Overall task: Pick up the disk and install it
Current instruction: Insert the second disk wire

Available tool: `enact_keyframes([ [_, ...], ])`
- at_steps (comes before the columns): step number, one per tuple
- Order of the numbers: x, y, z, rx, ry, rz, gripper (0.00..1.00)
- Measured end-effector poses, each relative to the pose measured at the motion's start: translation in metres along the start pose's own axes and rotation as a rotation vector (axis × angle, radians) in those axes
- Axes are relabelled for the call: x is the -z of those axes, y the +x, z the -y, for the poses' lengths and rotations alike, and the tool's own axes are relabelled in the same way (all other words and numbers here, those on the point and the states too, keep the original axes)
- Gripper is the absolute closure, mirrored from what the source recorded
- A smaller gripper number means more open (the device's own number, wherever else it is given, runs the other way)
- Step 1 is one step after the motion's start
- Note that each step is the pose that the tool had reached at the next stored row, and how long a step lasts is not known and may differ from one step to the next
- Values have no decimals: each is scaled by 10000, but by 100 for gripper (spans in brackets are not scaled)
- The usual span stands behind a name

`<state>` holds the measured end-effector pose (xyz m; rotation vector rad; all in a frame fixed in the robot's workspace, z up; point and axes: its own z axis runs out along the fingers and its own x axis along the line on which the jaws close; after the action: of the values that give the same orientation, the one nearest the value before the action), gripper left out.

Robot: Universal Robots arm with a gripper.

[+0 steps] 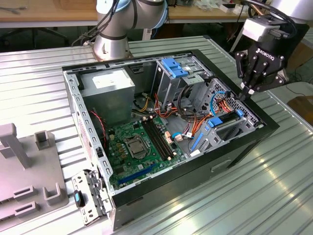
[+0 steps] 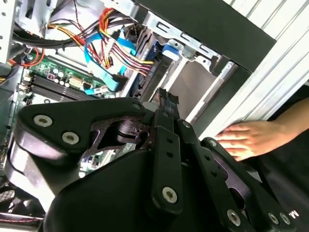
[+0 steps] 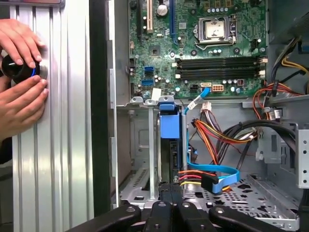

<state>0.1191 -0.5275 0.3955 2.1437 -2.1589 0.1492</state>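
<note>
Black gripper (image 1: 243, 94) above open metal computer case (image 1: 73, 98), green motherboard (image 1: 142, 147)

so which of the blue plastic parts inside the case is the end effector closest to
The blue drive bracket at the case's edge on the exterior view's right, just below the end effector. The other blue bracket tops the drive cage toward the back, farther away.

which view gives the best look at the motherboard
The first wrist view: the motherboard faces the camera, with its socket and memory slots plain. The exterior view shows the board at a slant inside the case. In the second wrist view the gripper hides most of it.
</note>
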Motion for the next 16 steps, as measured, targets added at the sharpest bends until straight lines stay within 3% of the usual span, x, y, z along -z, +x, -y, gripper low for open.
enact_keyframes([
  [1, 8, -46, -1, 0, 0, -94, 89],
  [3, 16, -113, -2, 0, 1, -188, 89],
  [13, 42, -303, -23, -4, 2, -356, 89],
  [16, 48, -356, -26, -6, 2, -408, 83],
])
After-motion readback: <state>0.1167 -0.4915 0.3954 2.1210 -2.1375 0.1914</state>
